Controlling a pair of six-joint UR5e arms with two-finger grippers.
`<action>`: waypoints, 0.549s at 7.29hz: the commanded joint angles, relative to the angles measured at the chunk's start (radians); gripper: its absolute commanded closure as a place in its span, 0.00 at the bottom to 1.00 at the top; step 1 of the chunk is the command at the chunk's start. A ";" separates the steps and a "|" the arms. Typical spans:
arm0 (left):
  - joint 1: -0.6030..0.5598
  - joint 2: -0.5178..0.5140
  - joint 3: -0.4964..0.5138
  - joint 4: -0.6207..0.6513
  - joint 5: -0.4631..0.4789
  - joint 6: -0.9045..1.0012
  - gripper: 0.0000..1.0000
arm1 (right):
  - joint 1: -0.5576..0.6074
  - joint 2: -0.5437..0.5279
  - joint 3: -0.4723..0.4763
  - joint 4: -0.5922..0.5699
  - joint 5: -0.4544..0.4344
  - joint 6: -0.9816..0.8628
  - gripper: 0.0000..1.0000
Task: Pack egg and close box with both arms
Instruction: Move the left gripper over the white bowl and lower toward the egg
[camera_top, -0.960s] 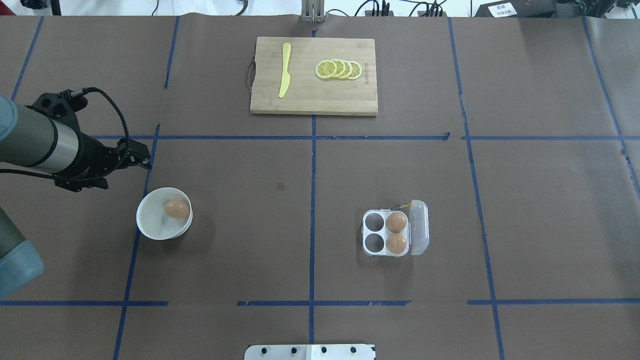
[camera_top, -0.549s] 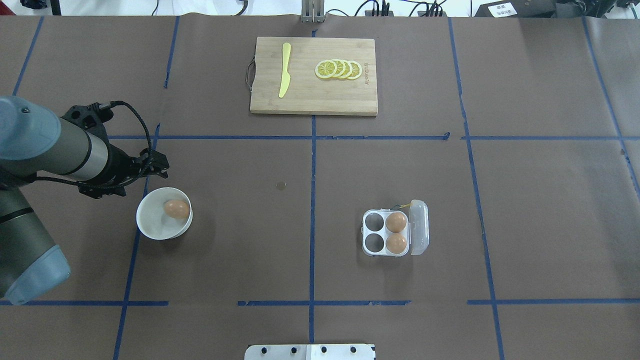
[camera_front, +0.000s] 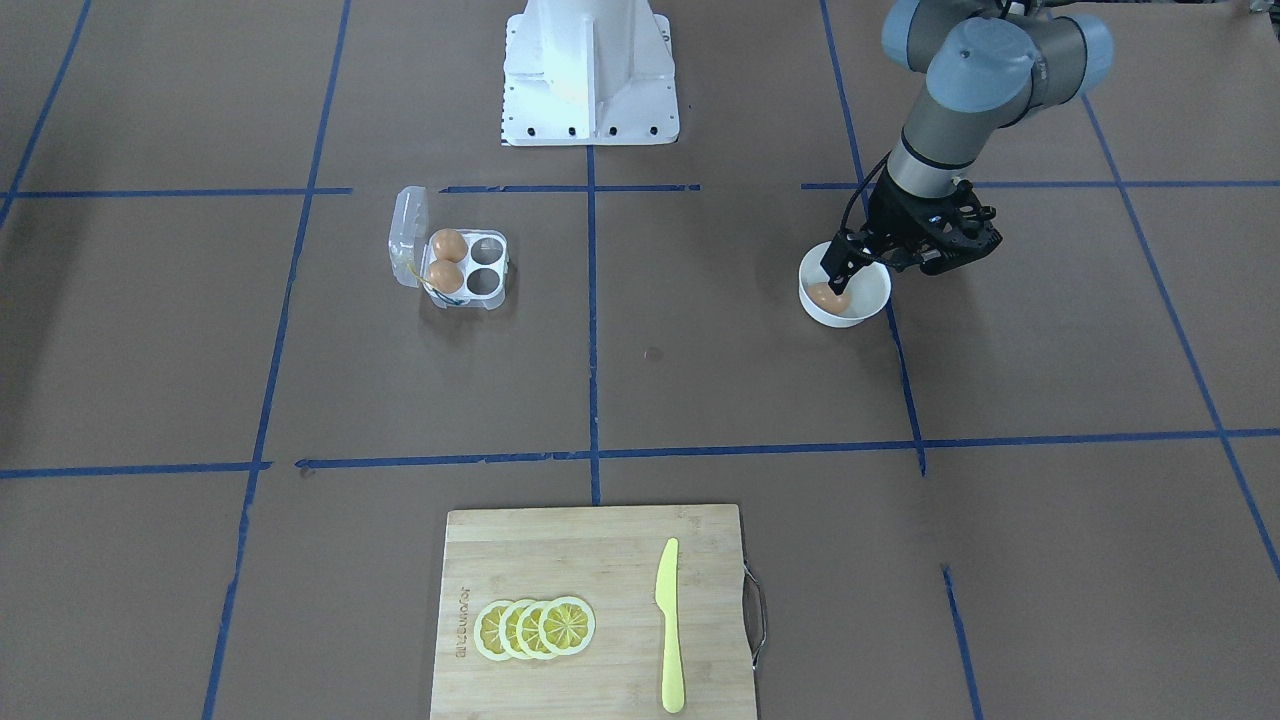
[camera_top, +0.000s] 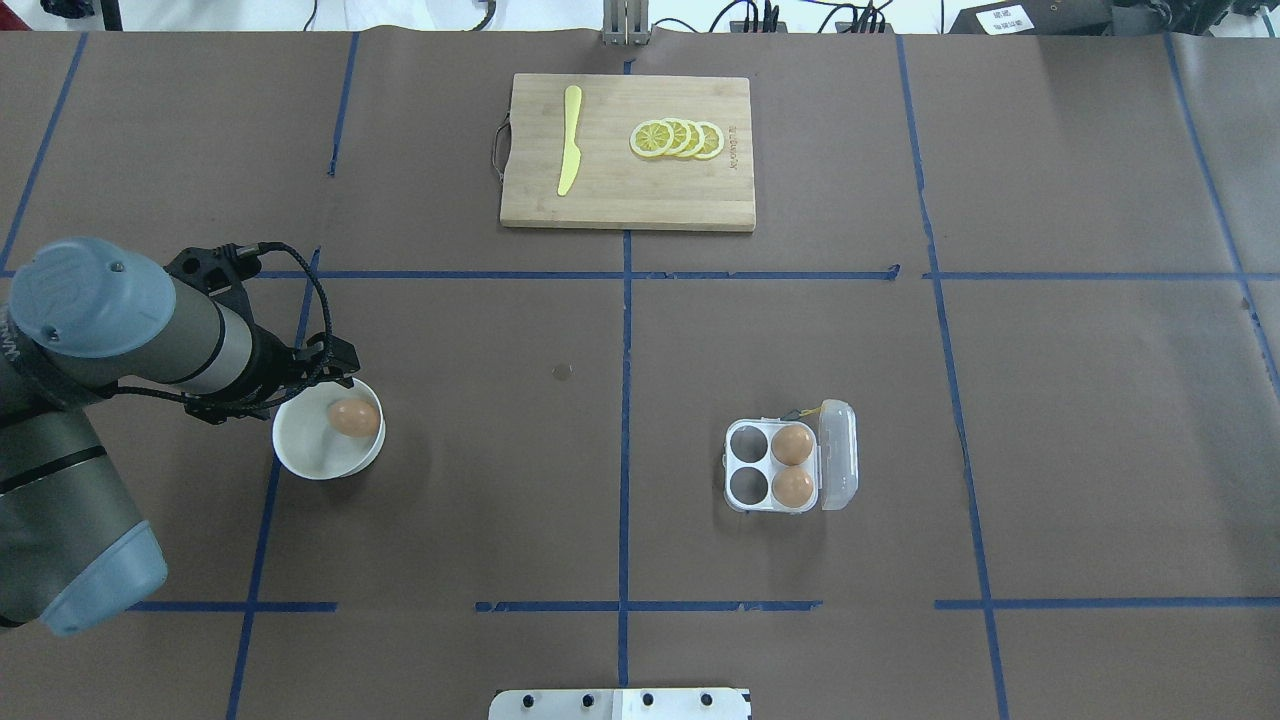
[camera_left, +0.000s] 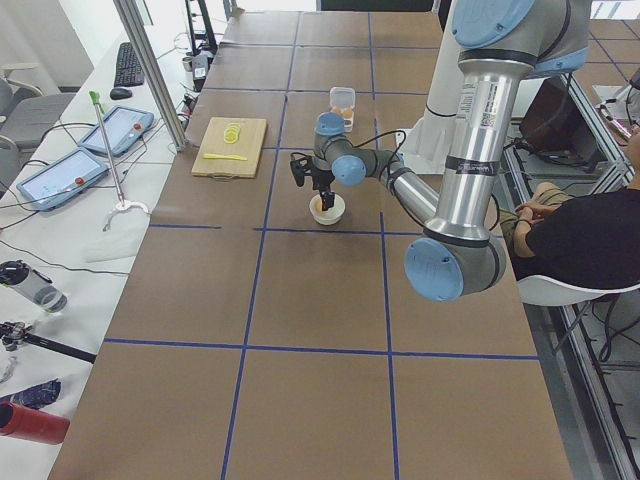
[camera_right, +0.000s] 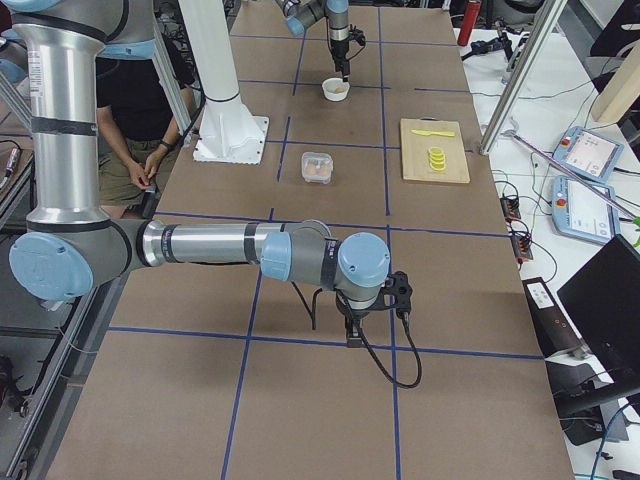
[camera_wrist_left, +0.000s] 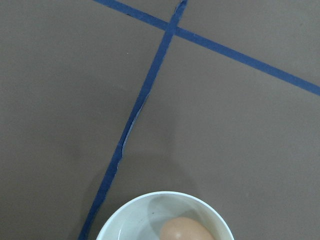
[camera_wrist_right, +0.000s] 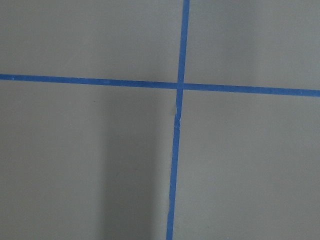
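One orange-brown egg (camera_top: 354, 418) lies in a white bowl (camera_top: 300, 455) at the table's left; it also shows at the bottom of the left wrist view (camera_wrist_left: 187, 231). My left gripper (camera_top: 343, 366) hangs over the bowl's far rim, just above that egg (camera_front: 828, 296), and looks open and empty. The clear box (camera_top: 748, 440) sits right of centre with its lid (camera_top: 838, 455) swung open; two eggs (camera_top: 792, 444) fill the cells beside the lid, and the other two cells are empty. My right gripper (camera_right: 355, 335) shows only in the exterior right view, open and empty.
A wooden cutting board (camera_top: 625, 200) with a yellow knife (camera_top: 570, 140) and lemon slices (camera_top: 678, 138) lies at the far middle. The white pedestal (camera_front: 590, 70) stands at the robot's side. A seated person (camera_left: 580, 240) is beside the table.
My left arm has swung right and toward the robot, bringing its gripper from beyond the bowl to over the bowl's far rim. The egg, bowl and box have not moved.
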 joint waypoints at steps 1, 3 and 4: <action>0.024 -0.003 0.014 0.000 0.005 -0.002 0.00 | 0.000 0.000 0.000 0.001 -0.001 -0.002 0.00; 0.032 -0.015 0.028 0.006 0.006 0.000 0.00 | 0.000 0.000 -0.004 0.001 -0.001 -0.003 0.00; 0.033 -0.015 0.029 0.008 0.006 0.000 0.00 | 0.000 0.000 -0.005 0.001 -0.003 -0.005 0.00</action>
